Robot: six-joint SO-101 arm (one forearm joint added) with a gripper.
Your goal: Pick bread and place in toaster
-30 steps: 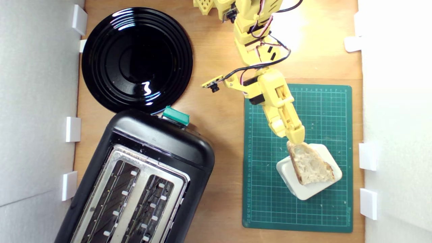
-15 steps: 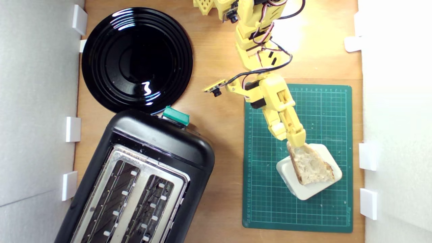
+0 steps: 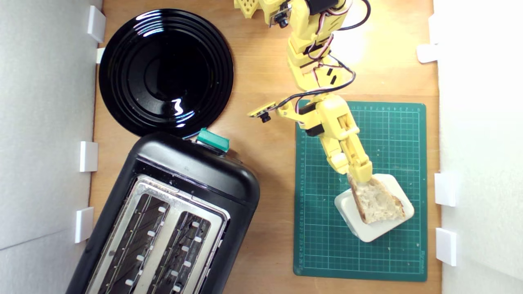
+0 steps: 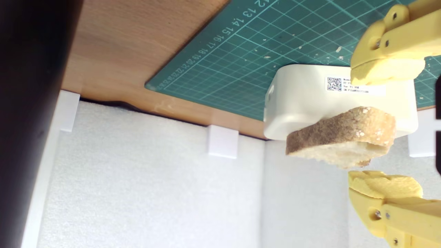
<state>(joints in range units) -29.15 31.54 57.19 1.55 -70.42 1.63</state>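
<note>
While its yellow jaws stand apart on either side of the slice's near end, the gripper [image 4: 386, 129] holds nothing yet: the wrist view shows a clear gap between the far fingertip [image 4: 384, 184] and the crumb. The bread [image 3: 376, 199] lies on a white block [image 3: 351, 210] upon the green cutting mat [image 3: 392, 253], its long axis running on from the fingers, away from the arm. Farther off, toward the exterior view's left, the toaster [image 3: 196, 167] waits, slots up.
</note>
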